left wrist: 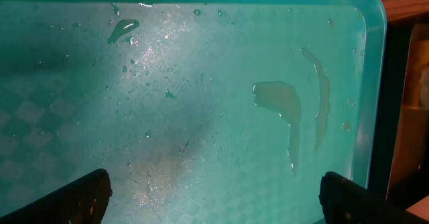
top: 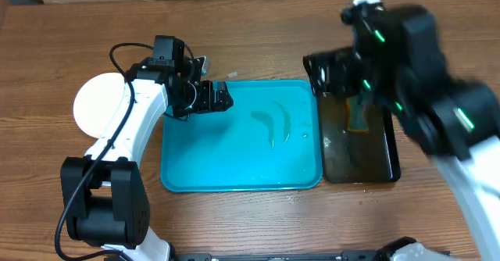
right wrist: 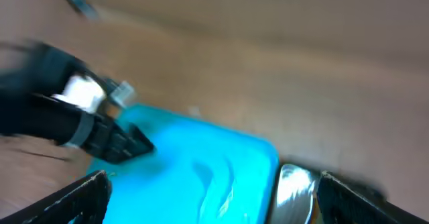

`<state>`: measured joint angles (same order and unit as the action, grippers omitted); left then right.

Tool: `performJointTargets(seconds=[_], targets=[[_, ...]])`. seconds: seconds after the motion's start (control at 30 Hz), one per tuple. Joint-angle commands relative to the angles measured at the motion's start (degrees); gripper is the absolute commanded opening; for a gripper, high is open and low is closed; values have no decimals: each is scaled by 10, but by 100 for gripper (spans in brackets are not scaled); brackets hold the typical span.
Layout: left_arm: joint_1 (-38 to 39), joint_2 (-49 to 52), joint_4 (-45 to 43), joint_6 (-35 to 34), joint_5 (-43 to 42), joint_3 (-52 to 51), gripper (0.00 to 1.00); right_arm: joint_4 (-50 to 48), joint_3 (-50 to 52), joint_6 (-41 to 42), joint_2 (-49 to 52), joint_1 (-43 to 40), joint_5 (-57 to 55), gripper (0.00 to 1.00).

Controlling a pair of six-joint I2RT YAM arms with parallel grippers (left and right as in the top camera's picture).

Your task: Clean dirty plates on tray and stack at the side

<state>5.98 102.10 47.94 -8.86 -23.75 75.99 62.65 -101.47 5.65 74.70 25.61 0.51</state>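
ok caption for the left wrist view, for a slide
Left claw open over the wet turquoise tray, liquid streaks on its floor, no plate in view

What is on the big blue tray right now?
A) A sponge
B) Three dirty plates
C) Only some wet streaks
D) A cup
C: the blue tray holds nothing but wet streaks, and a white plate sits outside it.

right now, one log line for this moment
tray: no plates, wet | white plate: left of tray | left gripper: open over tray | right gripper: open
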Motion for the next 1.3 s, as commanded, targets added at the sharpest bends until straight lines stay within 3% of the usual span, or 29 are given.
performJointTargets(seconds=[0.0,0.2,0.43,0.73,1.07,1.27], targets=[[1,-17,-2,-3,4,-1,100,-29,9,-42,-82,-12,-47,100],[1,-17,-2,-3,4,-1,100,-166,159,-42,-280,-103,-30,100],[1,-17,-2,-3,4,-1,100,-364,499,-42,-564,-203,42,100],[0,-17,-2,-3,4,-1,100,-729,826,-35,-696,-225,82,100],[0,-17,-2,-3,4,-1,100,-755,962,-35,-745,-228,82,100],[0,-17,-2,-3,4,-1,100,-669,988,-36,-745,-228,79,100]])
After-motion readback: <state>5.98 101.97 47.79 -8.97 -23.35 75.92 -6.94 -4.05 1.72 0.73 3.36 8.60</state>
